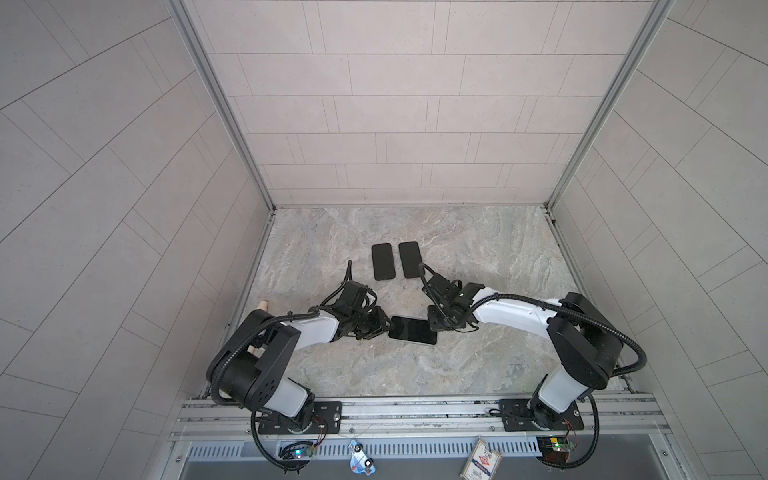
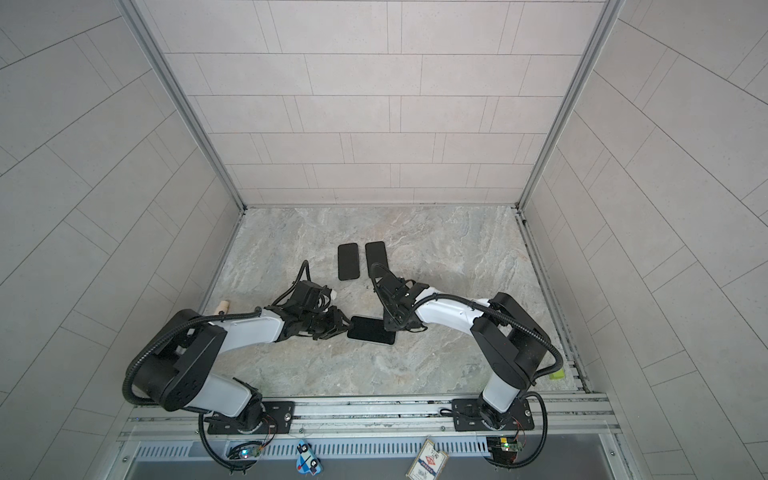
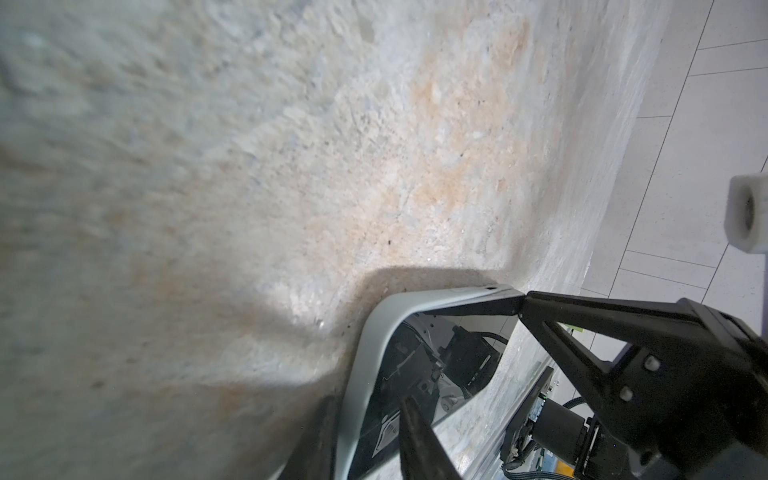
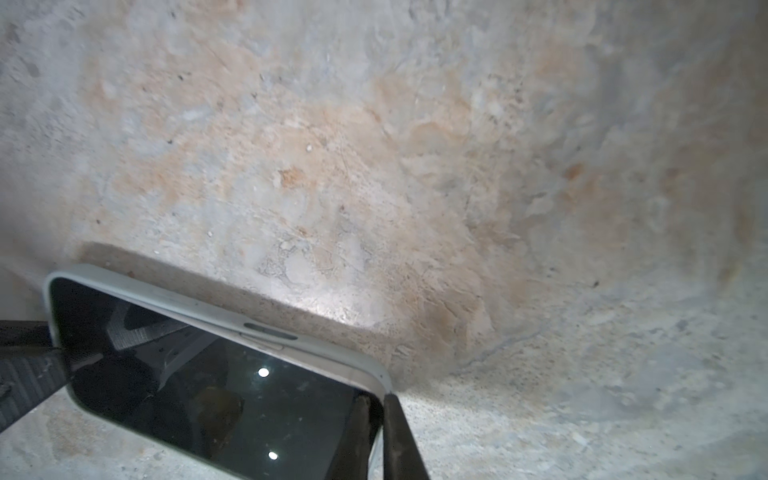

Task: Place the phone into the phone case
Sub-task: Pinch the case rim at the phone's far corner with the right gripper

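Black glossy phone (image 1: pixel 413 330), pale-cased; left tool (image 1: pixel 389 328) clamps end, right tool (image 1: pixel 434 325) pinches corner.

My left gripper (image 3: pixel 449 357) has matt black plastic fingers (image 3: pixel 602 309). The phone (image 4: pixel 216 395) shows a glossy black glass face, mirror-bright, with a few specks; its case (image 4: pixel 166 305) is a pale, smooth, matt plastic. The worktop (image 4: pixel 374 145) looks like rough, grainy stone, grey mottled with orange, dull and unpolished.
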{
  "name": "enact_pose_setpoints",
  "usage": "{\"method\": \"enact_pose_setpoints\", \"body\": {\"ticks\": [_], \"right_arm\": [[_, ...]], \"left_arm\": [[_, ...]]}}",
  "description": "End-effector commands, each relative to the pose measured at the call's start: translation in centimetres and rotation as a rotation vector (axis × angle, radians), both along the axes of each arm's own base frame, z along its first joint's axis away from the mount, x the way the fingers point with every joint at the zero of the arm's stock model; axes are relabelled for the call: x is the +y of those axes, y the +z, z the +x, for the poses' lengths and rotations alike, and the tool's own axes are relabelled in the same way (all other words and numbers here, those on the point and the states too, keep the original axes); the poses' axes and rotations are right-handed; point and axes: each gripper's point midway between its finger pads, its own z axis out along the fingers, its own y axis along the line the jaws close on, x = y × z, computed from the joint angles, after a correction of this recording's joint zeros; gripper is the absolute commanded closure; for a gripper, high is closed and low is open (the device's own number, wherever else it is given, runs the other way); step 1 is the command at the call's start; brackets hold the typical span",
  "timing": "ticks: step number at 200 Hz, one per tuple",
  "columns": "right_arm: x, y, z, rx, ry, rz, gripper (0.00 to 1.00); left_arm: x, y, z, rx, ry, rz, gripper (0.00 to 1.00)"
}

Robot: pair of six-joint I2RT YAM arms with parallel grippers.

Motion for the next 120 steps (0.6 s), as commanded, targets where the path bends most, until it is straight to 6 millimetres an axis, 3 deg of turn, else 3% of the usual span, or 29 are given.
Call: {"method": "enact_pose_setpoints", "body": {"ticks": [1, 44, 120], "right_arm": [[0.4, -4.1, -1.7, 0.102, 0.008, 0.004, 0.89], [1.5, -4.9, -1.8, 0.153, 0.065, -0.058, 0.89], [1.3, -5.4, -2.1, 0.162, 0.034, -0.002, 0.87]], "left_arm": [[-0.5, 0.2, 0.2, -0.002, -0.016, -0.013, 0.68], [-0.5, 0.2, 0.3, -0.003, -0.015, -0.012, 0.68], [-0.5, 0.2, 0.3, -0.003, -0.015, -0.011, 0.68]]}}
